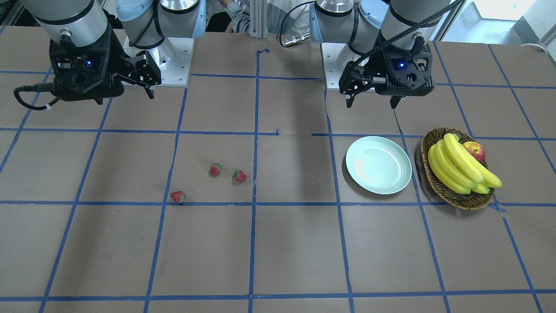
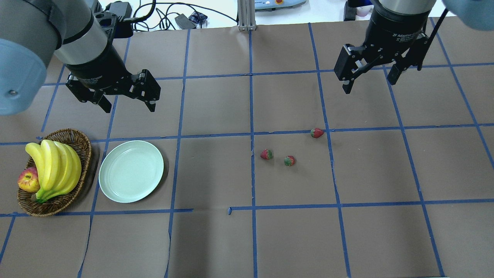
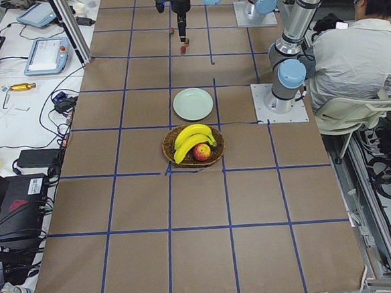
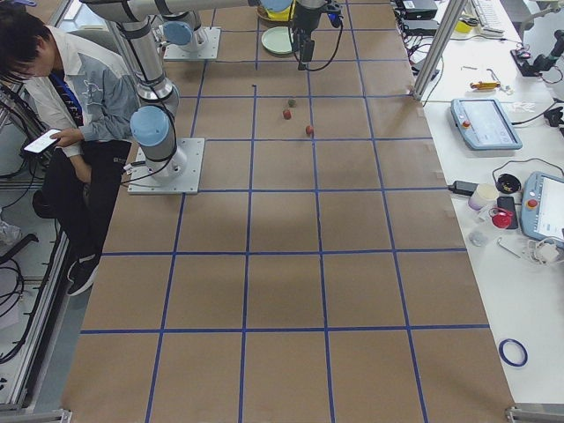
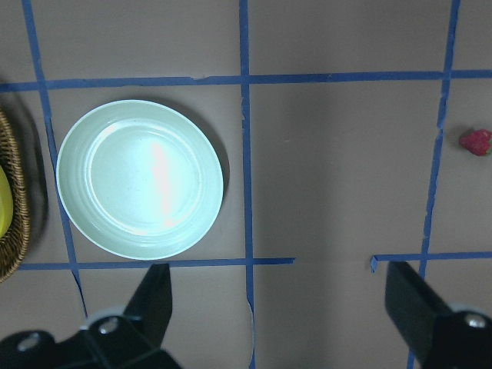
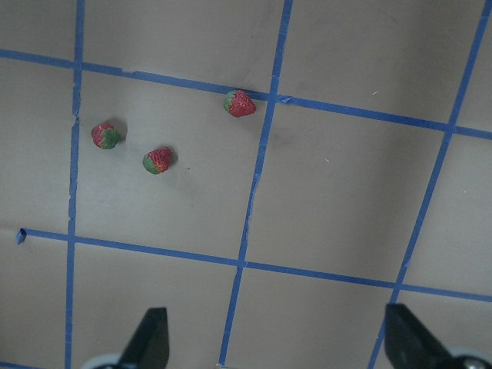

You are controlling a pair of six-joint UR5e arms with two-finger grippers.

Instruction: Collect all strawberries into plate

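Overhead exterior gives us both hands raised above the desk [image 2: 216, 239], each with its fingers spread wide and holding nothing. The left hand [image 2: 129, 108] hangs near the plate [image 2: 131, 177], which lies just beside the basket [image 2: 83, 141] of bananas [image 2: 54, 166]. The right hand [image 2: 368, 85] hangs over the desk's other half. We see the nearest strawberry [image 2: 317, 133] on a blue tape line, clear of that hand. A second strawberry [image 2: 266, 154] and a third strawberry [image 2: 289, 160] lie close together farther toward the desk's middle, well apart from the plate.
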